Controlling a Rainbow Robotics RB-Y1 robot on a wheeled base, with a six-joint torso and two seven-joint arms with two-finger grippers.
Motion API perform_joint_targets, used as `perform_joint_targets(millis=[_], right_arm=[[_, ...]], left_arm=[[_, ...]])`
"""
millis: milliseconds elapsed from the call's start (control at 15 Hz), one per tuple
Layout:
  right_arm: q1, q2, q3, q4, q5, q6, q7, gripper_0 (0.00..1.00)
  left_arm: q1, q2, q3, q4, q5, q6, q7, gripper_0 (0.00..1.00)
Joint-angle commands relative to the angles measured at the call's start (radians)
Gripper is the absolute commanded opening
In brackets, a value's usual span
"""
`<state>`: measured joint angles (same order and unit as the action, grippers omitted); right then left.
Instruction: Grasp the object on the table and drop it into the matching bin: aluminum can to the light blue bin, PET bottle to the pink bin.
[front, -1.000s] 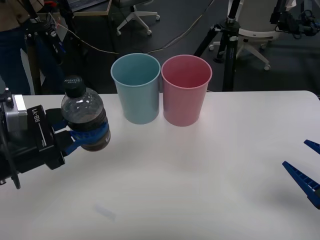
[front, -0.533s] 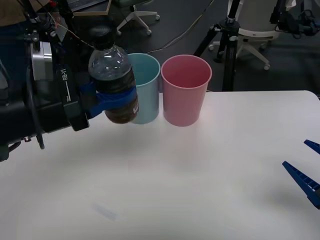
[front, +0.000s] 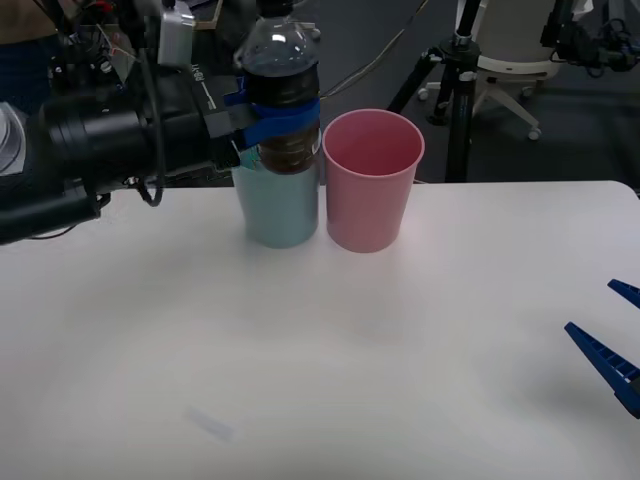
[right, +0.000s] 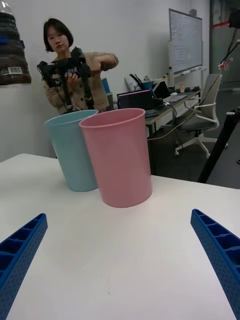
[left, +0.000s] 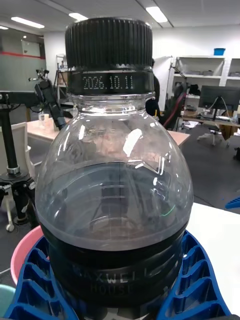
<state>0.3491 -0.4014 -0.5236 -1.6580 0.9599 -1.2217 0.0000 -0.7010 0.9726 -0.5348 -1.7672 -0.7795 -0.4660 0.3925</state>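
Left end effector (front: 275, 120), clamped on PET bottle (front: 283, 75), is held above light blue bin (front: 275, 205); transport underway. Pink bin (front: 370, 180) sits at 3 o'clock, so a rightward shift is judged needed before release. Right end effector (front: 615, 340), fingers apart, is parked over table (front: 400, 350).
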Motion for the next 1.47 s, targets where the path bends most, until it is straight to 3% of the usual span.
perform_joint_targets(millis=[67, 733, 1067, 1467], right_arm=[[0.000, 0.000, 0.000, 0.000, 0.000, 0.000, 0.000, 1.00], [0.000, 0.000, 0.000, 0.000, 0.000, 0.000, 0.000, 1.00], [0.000, 0.000, 0.000, 0.000, 0.000, 0.000, 0.000, 1.00], [0.000, 0.000, 0.000, 0.000, 0.000, 0.000, 0.000, 1.00]], left_arm=[[-0.118, -0.063, -0.077, 0.103, 0.006, 0.037, 0.012, 0.01], [-0.318, -0.388, -0.079, 0.485, -0.250, 0.052, 0.037, 0.06], [-0.368, -0.494, -0.077, 0.635, -0.325, 0.064, 0.037, 0.05], [-0.371, -0.552, -0.077, 0.686, -0.394, 0.096, 0.045, 0.06]])
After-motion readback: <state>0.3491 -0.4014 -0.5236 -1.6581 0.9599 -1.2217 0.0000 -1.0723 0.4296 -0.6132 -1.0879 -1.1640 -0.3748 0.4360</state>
